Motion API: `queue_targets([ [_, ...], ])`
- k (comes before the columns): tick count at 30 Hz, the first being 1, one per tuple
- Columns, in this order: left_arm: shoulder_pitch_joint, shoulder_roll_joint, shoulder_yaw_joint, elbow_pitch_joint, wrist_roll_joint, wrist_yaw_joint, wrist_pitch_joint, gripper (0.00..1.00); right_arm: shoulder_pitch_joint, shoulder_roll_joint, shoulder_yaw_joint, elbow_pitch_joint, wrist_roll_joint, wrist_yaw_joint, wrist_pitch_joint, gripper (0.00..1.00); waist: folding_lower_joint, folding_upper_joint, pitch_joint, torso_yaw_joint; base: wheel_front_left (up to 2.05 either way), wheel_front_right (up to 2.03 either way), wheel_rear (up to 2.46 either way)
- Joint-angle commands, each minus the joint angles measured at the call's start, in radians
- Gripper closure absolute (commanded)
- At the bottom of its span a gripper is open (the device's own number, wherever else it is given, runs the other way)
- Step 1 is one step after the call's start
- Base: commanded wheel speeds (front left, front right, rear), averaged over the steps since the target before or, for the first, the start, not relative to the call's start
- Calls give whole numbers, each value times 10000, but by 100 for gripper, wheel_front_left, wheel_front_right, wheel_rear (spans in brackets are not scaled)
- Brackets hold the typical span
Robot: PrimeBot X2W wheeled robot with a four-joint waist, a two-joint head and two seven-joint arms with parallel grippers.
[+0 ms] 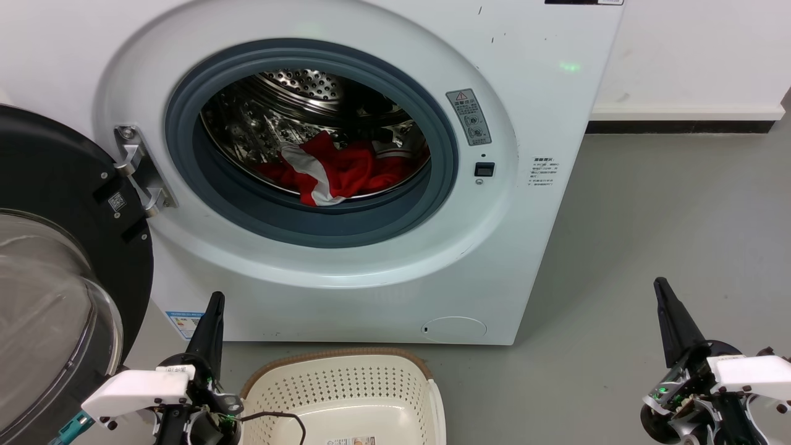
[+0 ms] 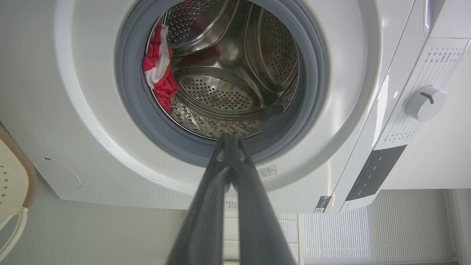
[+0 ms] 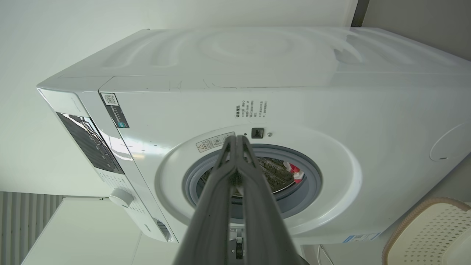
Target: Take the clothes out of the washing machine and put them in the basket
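Where the drum (image 1: 296, 86) dips lowest, crumpled red clothes (image 1: 352, 170) show white stripes.

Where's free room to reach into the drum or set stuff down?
Free: upper drum above the clothes, inside the grey door ring; bare floor between the washing machine's right side and the right end effector. Crowded: drum bottom front, where clothes pile at the lip; left side, with the open door, left end effector and basket close together.

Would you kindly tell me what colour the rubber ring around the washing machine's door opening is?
Grey; the washing machine's door ring shows best in the head view.
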Motion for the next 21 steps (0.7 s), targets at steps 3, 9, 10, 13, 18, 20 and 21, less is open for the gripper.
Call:
queue_targets([
  [3,-56,-4,19,-1,-24,-20,19,100,-125,28,9,15,-45,0,7,100,0,0,0,0,0,0,0],
  [9,-56,-4,19,-1,-24,-20,19,100,-125,28,9,15,-45,0,7,100,0,0,0,0,0,0,0],
  [10,-56,-4,19,-1,-24,-20,19,100,-125,28,9,15,-45,0,7,100,0,0,0,0,0,0,0],
  [13,-56,-4,19,-1,-24,-20,19,100,-125,28,10,15,-45,0,7,100,0,0,0,0,0,0,0],
  [18,-56,-4,19,-1,-24,-20,19,100,-125,28,10,15,-45,0,7,100,0,0,0,0,0,0,0],
  [20,-56,-4,19,-1,-24,-20,19,100,-125,28,10,15,-45,0,7,100,0,0,0,0,0,0,0],
  [21,-56,-4,19,-1,-24,-20,19,100,-125,28,10,15,-45,0,7,100,0,0,0,0,0,0,0],
])
